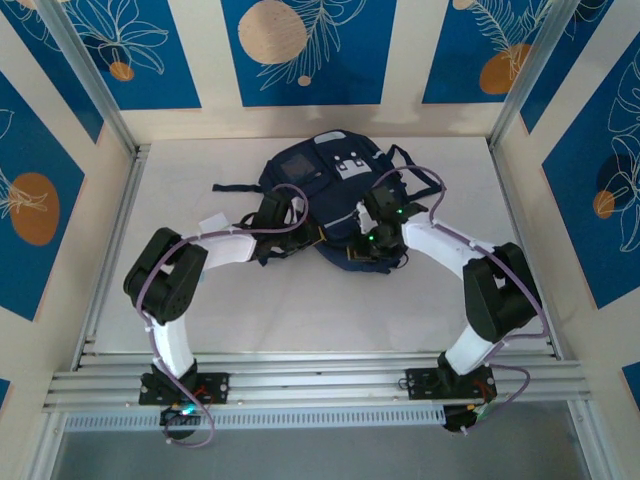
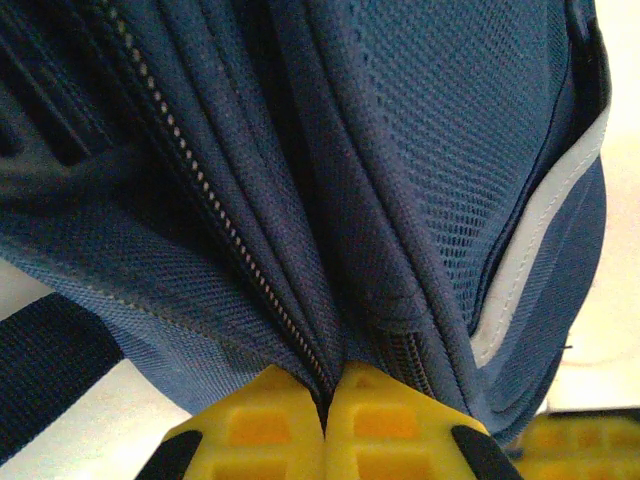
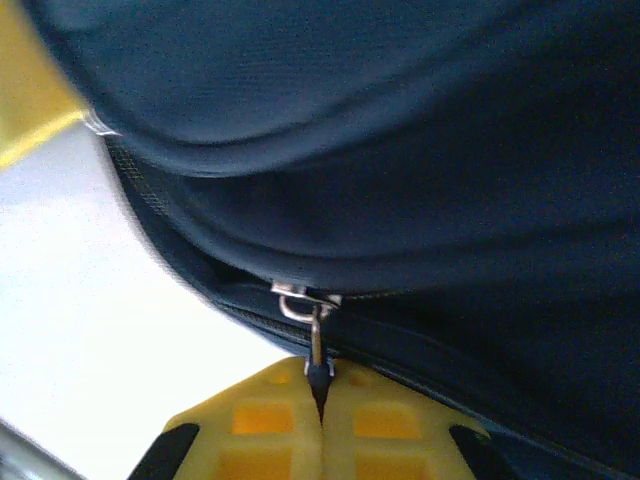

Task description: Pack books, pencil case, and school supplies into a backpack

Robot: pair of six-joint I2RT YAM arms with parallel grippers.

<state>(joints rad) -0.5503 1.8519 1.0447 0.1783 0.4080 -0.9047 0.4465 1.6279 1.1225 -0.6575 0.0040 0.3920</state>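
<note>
White tabletop [image 1: 200, 320], walled by blue leaf-patterned panels [image 1: 300, 50], is occupied at its far middle by the large navy-blue fabric backpack [image 1: 320, 180]. Its near edge is pinched by the left gripper [image 2: 325, 385], closed on a fabric fold beside the silver zip track [image 2: 200, 190]. The right gripper [image 3: 320, 385] is clamped on the small metal zipper pull [image 3: 314, 335], straight ahead of its fingertips; the seam is seen running crosswise to them.

left end effector [image 2: 325, 392] clamped, right end effector [image 3: 321, 392] clamped (elbows out)
</note>
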